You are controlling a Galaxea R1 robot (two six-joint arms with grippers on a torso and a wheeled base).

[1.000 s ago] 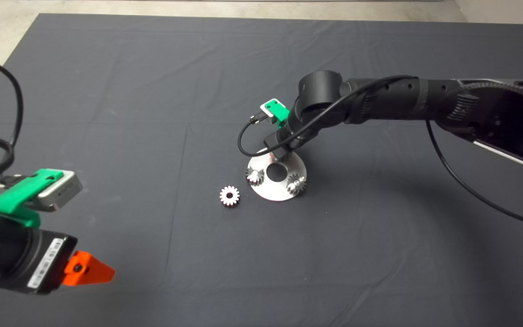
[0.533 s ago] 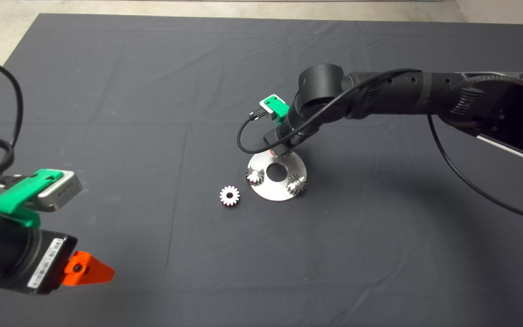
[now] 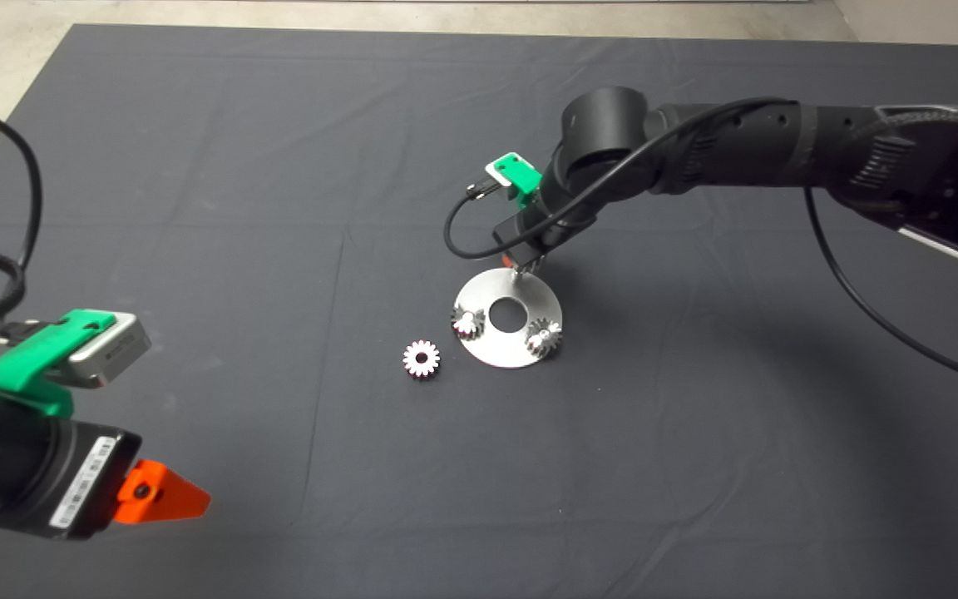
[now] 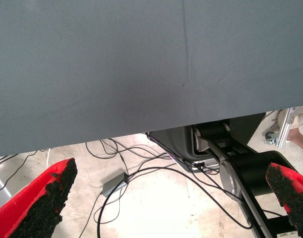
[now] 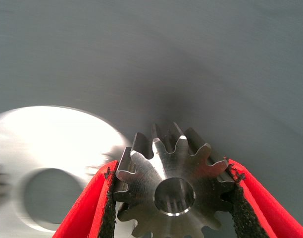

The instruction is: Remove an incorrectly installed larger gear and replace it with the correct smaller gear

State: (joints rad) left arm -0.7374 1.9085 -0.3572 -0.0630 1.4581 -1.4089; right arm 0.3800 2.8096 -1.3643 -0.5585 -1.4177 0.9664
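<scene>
While the larger gear [image 5: 174,191] sits pinched in our right claw [image 5: 172,198] above the disc's [image 3: 509,349] far rim, two gears stay mounted there, one smaller gear [image 3: 421,358] lies beside it, and our left claw [image 4: 166,198] waits wide.

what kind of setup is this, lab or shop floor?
Most likely a robotics lab test bench. A dark mat covers the table and holds only a metal disc and loose gears; the left wrist view shows bare concrete floor with trailing cables. The right gripper holds the larger gear.
</scene>
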